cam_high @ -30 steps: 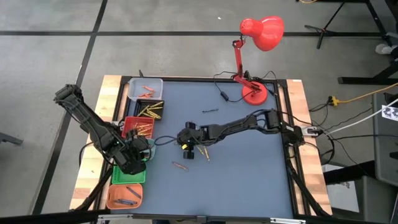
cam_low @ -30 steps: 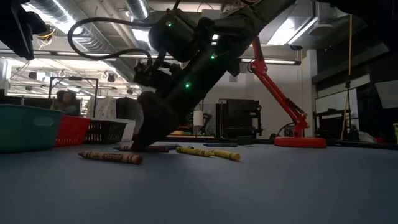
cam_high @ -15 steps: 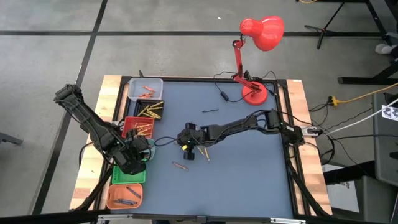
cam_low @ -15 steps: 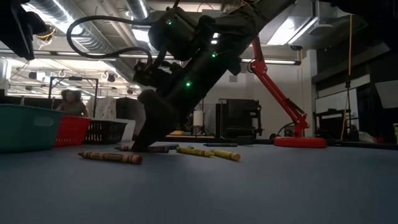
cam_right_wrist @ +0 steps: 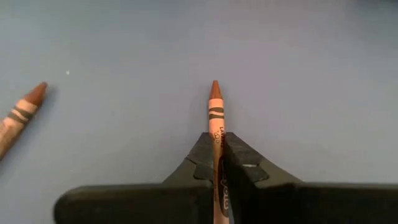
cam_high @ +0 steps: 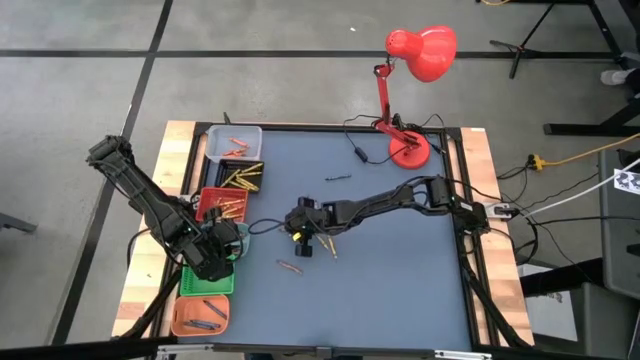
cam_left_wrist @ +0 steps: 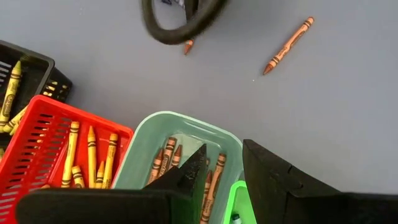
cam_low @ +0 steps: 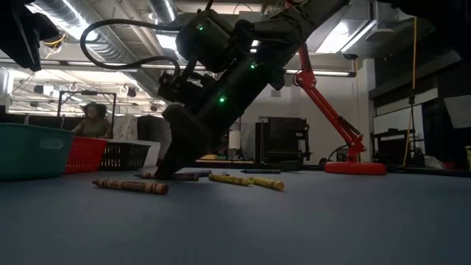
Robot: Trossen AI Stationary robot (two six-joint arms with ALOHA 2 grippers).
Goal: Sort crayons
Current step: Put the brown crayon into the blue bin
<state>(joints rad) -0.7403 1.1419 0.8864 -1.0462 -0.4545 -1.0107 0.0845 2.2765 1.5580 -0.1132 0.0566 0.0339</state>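
Across the blue bench (cam_high: 400,270), a brown crayon (cam_right_wrist: 216,134) is clenched by the right end effector (cam_high: 301,243); the left end effector (cam_left_wrist: 221,168) is held released above a pale green bin (cam_left_wrist: 186,127).

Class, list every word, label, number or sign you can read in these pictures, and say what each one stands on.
None can be read.
Brown crayon clamped in the right gripper: wrapper print, too blurred.
Tag at the high view's right edge: black-and-white pattern, no words.

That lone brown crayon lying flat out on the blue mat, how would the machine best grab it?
Grip the brown crayon at mid-length, coming straight down, fingers across its thin width. It lies flat with bare mat all around, so nothing blocks that approach.
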